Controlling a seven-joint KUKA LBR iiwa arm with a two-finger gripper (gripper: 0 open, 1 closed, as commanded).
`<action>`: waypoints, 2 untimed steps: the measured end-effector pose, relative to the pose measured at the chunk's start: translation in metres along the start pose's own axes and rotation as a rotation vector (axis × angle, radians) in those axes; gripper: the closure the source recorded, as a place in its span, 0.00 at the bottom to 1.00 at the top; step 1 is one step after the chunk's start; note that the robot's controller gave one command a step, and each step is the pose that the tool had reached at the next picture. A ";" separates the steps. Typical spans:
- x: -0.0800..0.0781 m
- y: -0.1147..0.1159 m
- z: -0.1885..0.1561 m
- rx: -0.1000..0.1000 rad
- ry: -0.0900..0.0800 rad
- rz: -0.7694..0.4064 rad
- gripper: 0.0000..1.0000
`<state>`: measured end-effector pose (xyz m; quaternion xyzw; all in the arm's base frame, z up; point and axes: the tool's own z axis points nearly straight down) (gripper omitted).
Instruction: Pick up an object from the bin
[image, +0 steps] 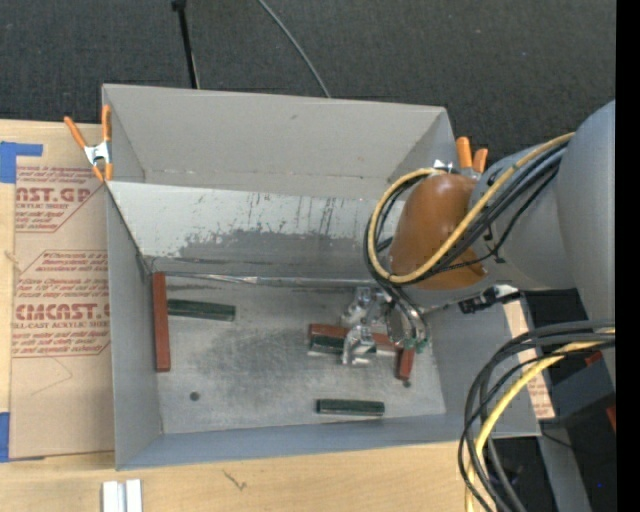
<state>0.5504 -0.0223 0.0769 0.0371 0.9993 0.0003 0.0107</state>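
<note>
Where the arm comes down into the grey bin (130, 300) from the right of the camera view, its fingers (357, 322) sit low over a small cluster on the bin floor, right of centre. Whether they are spread or pressed together cannot be told, nor whether they touch anything. Directly under the fingers lies a short red-brown bar (328, 332). Its long axis runs left to right across the floor, and one end pokes out to the left of the fingers. Just in front of it, a short dark green bar (324, 347) lies almost parallel. Right of the fingers and slightly nearer the front wall, a second red-brown bar (404, 364) points roughly front to back, a little tilted. Apart from the fingers, by the front wall, a front green bar (350, 407) lies left to right. Far to the left of the fingers, a long red-brown bar (160, 322) runs front to back along the left wall, with a left green bar (200, 311) just beside it, lying crosswise.
</note>
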 end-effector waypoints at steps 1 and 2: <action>0.000 0.000 0.000 0.000 0.000 0.000 1.00; -0.010 -0.013 -0.176 0.001 0.011 0.007 1.00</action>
